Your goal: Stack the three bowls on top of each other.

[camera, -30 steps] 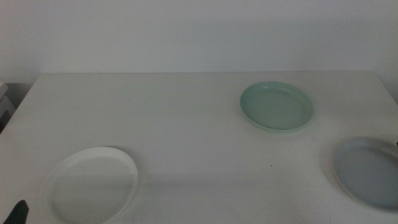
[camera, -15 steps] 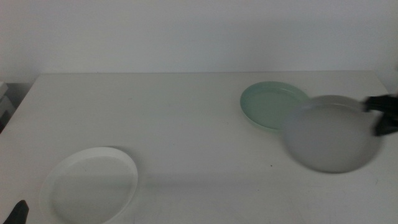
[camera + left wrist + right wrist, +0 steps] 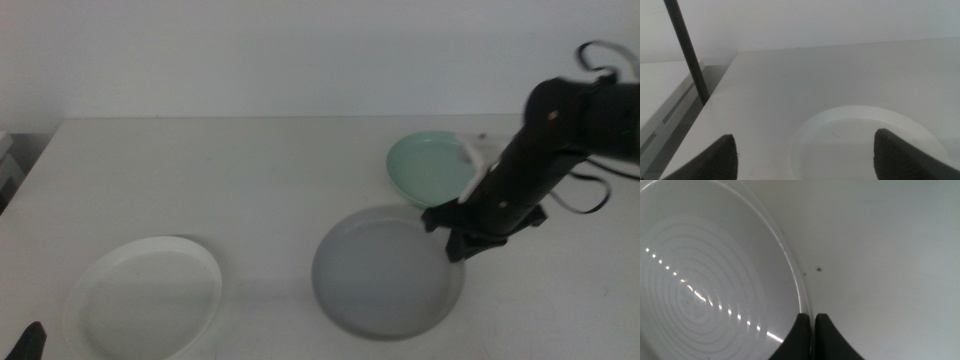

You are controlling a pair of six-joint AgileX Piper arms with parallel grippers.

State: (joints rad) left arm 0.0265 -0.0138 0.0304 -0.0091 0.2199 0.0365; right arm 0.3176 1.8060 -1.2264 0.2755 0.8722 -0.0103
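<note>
The blue-grey bowl (image 3: 385, 275) is at the table's front centre, with my right gripper (image 3: 457, 243) shut on its right rim; whether it touches the table I cannot tell. In the right wrist view the jaws pinch the rim of the blue-grey bowl (image 3: 715, 280) at my right gripper (image 3: 812, 322). The mint green bowl (image 3: 432, 170) rests behind the arm at the back right. The white bowl (image 3: 145, 298) lies at the front left. My left gripper (image 3: 805, 155) hangs open just before the white bowl (image 3: 865, 145); only a dark tip of the left gripper (image 3: 30, 342) shows at the bottom left corner.
The white table (image 3: 250, 180) runs to a pale wall behind. A dark upright rod (image 3: 687, 50) and a low shelf stand off the table's edge in the left wrist view. A small dark speck (image 3: 818, 270) marks the tabletop by the blue-grey bowl.
My right gripper has carried the blue-grey bowl from the front right, past the mint green bowl, toward the front centre. The right arm has come far into view. The left arm stays still.
</note>
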